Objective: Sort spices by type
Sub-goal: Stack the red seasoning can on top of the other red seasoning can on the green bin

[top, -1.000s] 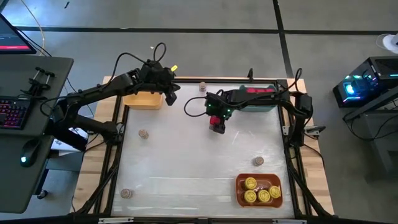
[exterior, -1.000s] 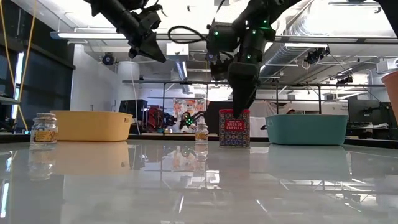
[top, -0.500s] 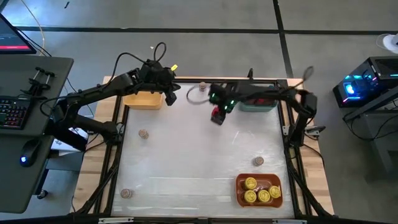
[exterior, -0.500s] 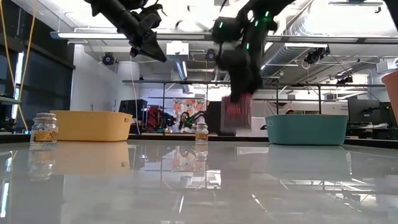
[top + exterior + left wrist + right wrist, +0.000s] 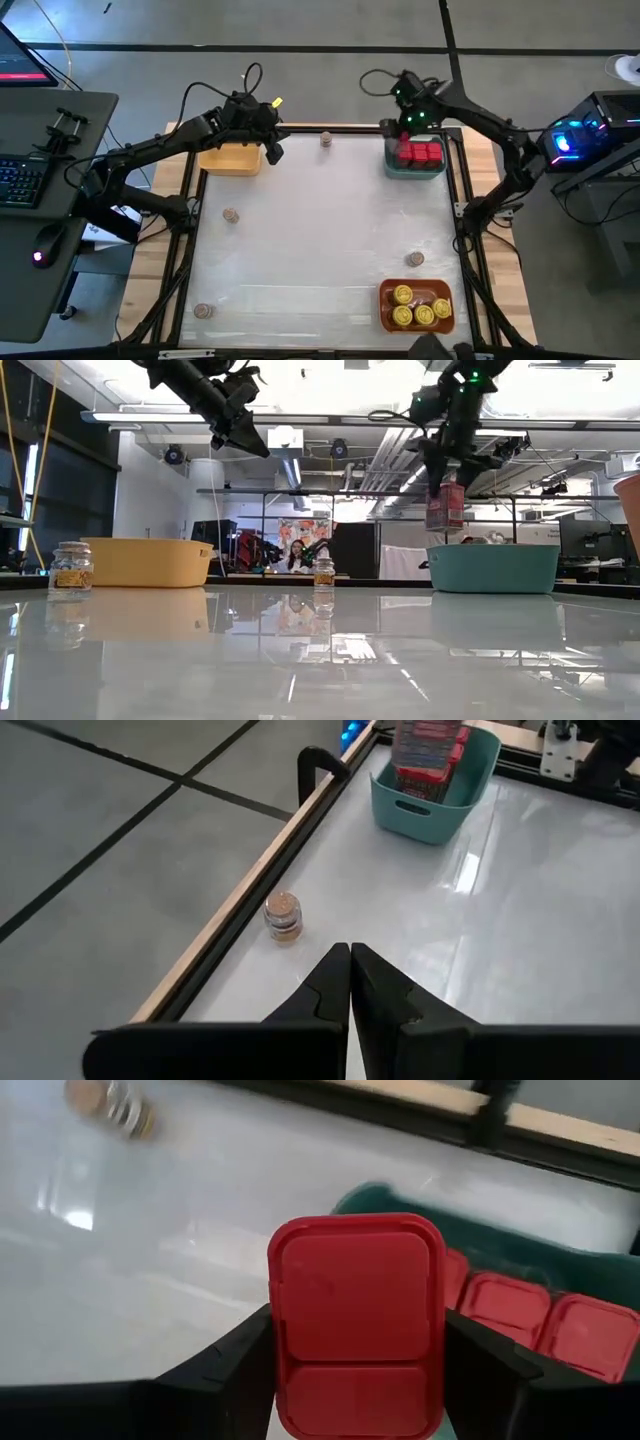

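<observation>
Right tool (image 5: pixel 356 1342) clamped on red tin (image 5: pixel 356 1325), above teal bin (image 5: pixel 415 165) at table's far right corner. Lower straight into free slot beside other tins, then release. Left tool (image 5: pixel 350 982) together, waiting right of yellow bin (image 5: pixel 231 160).

Right tool (image 5: pixel 357 1342) raised high toward 1 o'clock of the worktop (image 5: pixel 320 240), fingers clamped on both sides of a red tin (image 5: pixel 357 1325), arm bent in from the 3 o'clock edge. Left tool (image 5: pixel 350 982) fingers pressed together, empty, hovering high near 11 o'clock, arm stretched in from the 9 o'clock side.
</observation>
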`<move>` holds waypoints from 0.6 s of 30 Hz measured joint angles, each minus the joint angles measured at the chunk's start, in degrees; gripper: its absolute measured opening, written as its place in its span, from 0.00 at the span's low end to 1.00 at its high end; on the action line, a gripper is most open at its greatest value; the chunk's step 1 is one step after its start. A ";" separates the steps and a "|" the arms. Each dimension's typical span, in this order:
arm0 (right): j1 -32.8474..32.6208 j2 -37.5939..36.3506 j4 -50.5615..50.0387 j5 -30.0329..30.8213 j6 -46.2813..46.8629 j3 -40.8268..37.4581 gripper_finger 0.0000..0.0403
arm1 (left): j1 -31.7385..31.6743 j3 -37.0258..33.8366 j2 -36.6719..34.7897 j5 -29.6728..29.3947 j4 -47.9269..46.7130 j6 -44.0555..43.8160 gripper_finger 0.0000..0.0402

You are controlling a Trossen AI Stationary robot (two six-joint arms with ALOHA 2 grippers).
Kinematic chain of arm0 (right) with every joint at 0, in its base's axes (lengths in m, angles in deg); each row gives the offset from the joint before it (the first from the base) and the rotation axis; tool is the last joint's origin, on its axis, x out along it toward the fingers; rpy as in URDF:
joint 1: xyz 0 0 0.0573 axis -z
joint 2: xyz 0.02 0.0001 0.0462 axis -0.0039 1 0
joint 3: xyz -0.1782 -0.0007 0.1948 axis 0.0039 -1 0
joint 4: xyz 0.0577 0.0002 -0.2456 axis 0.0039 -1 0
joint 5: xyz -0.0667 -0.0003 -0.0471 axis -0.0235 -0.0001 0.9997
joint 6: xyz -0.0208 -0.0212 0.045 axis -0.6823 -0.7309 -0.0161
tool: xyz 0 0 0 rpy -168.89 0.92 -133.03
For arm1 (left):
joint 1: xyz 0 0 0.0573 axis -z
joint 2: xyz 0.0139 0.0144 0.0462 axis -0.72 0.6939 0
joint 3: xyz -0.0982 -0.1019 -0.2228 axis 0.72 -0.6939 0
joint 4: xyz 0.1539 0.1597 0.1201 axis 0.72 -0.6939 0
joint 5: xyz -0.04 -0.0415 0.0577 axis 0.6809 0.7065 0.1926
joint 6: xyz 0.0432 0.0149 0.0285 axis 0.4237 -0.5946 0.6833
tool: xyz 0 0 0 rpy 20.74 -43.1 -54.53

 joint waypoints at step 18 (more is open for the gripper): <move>1.68 2.58 -0.23 -4.55 4.28 -0.27 0.53 | 0.00 0.00 0.00 0.00 0.22 1.65 0.00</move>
